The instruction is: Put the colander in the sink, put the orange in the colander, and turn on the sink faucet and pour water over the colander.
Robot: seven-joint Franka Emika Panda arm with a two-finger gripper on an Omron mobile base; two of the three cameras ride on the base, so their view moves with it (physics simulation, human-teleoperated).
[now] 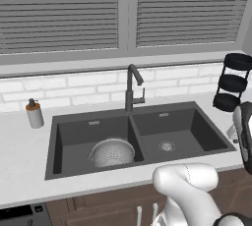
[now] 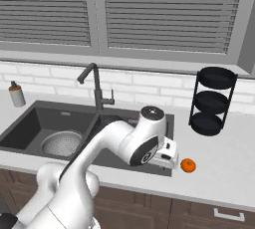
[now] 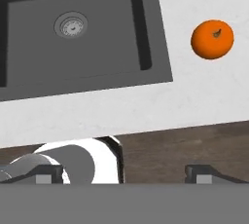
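With the colander (image 1: 112, 152) set in the sink (image 1: 74, 172), the orange (image 3: 212, 39) is being approached by the spread, empty gripper (image 3: 124, 172), which must next be centred over it.

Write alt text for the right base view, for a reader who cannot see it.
A white robot arm reaches over the counter's front edge, its open gripper beside a small orange on the white counter, right of a dark double sink. A metal colander sits in the left basin, with a dark faucet behind and a black three-tier rack further right.
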